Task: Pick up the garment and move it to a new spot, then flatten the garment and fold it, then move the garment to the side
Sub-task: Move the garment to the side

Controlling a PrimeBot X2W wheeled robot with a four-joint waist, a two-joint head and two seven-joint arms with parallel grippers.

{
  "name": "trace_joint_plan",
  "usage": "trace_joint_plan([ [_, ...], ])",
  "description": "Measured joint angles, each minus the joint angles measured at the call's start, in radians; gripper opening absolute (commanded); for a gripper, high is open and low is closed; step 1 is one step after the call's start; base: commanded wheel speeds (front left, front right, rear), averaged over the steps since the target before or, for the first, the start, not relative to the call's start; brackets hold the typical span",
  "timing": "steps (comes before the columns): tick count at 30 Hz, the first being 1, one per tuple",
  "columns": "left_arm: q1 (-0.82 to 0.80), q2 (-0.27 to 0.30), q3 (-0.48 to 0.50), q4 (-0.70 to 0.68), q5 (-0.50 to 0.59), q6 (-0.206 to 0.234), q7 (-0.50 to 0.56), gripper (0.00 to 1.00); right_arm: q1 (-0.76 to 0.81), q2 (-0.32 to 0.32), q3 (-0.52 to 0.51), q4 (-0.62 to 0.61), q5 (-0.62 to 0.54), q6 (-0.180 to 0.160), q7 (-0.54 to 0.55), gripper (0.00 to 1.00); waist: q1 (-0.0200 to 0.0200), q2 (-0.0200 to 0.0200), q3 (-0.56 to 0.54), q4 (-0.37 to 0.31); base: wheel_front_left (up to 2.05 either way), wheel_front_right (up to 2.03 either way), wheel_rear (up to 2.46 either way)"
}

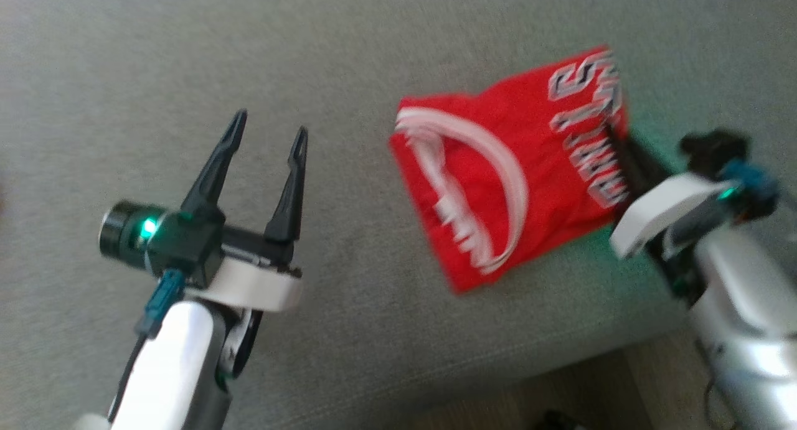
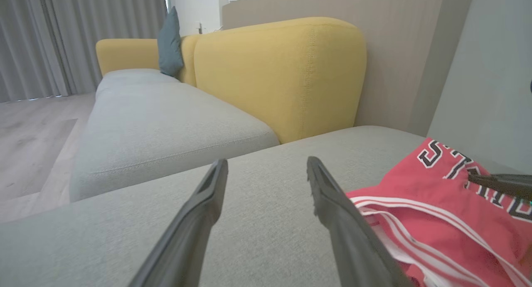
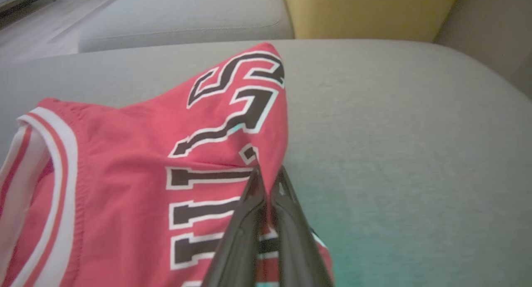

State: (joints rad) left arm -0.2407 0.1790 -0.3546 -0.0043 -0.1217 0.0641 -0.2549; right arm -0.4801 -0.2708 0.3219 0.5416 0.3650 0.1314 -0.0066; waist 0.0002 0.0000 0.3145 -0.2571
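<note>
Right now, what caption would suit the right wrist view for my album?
Right gripper pinching the edge of a red jersey lying on a grey sofa cushion.

My left hand (image 2: pixel 267 162) hangs low over the grey seat cushion (image 2: pixel 266 237), its two dark fingers spread wide above bare fabric. Just beside the finger on the view's right lies the red garment (image 2: pixel 428 183), with white-striped trim nearer me and black lettering further back. The dark tip of my right hand (image 2: pixel 476 180) pokes in from the right edge onto that lettering. Beyond, I see a yellow backrest (image 2: pixel 282 75), a teal pillow (image 2: pixel 169 44), grey curtains (image 2: pixel 62 38) and wood floor (image 2: pixel 29 133).
</note>
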Motion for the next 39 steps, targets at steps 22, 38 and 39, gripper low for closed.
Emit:
trace_joint_plan([
  [22,-0.192,0.029,-0.053,-0.054,0.045,-0.047,0.042,1.00,-0.237,-0.138,-0.330,0.058,-0.077,0.000,-0.067,0.00,-0.0001,0.0000,0.254,-0.094,0.00,0.00,0.00],
  [38,-0.225,0.028,-0.055,-0.021,0.040,-0.047,0.024,1.00,-0.310,-0.136,-0.444,0.147,-0.182,0.000,-0.100,0.59,-0.0001,0.0000,0.318,-0.047,0.00,0.00,0.00],
  [39,-0.226,0.027,-0.055,-0.016,0.037,-0.047,0.022,1.00,-0.312,-0.135,-0.448,0.149,-0.183,0.000,-0.116,0.82,0.0000,-0.0001,0.317,-0.045,0.00,0.00,0.00],
])
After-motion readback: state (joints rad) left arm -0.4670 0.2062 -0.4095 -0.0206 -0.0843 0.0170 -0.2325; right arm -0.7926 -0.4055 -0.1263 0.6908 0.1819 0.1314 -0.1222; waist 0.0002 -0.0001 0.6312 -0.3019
